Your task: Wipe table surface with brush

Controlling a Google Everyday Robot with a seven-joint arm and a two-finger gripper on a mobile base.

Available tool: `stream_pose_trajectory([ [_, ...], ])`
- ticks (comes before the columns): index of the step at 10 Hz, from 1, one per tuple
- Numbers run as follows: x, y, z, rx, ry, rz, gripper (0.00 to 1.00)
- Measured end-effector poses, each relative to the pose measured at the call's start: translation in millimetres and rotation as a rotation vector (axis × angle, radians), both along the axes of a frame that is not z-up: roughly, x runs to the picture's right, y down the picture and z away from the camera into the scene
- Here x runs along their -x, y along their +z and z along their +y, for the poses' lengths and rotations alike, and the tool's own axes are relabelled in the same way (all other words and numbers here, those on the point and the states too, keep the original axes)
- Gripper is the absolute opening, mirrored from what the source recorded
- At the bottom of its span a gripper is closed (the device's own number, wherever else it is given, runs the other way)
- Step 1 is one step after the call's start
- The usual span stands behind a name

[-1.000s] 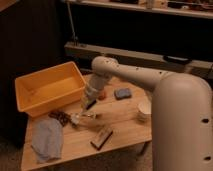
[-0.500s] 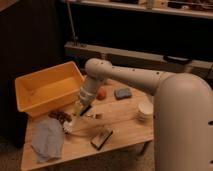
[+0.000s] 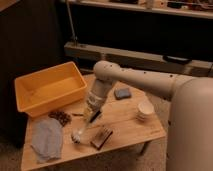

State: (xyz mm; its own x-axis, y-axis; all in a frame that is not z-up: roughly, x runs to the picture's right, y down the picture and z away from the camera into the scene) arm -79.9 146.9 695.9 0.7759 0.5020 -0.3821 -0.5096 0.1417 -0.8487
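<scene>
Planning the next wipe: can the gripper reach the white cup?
Probably yes: the gripper is low over the middle of the table, and only bare wood lies between it and the cup.

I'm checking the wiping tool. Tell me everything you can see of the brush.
The brush is slim, with a small round whitish bristle head and a long pale handle. It is tilted, with its head down on the table near the front edge. The handle rises up and to the right into the gripper, which holds it. A block brush lies just right of the head; whether they touch is unclear.
</scene>
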Motion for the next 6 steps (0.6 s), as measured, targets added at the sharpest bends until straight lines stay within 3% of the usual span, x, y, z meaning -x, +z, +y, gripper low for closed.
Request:
stream_pose_trajectory([
  [4, -20, 17.1, -5, 0.011, -0.028, 0.092, 0.0],
  [6, -33, 30.3, -14, 0.009, -0.009, 0.148, 0.0],
])
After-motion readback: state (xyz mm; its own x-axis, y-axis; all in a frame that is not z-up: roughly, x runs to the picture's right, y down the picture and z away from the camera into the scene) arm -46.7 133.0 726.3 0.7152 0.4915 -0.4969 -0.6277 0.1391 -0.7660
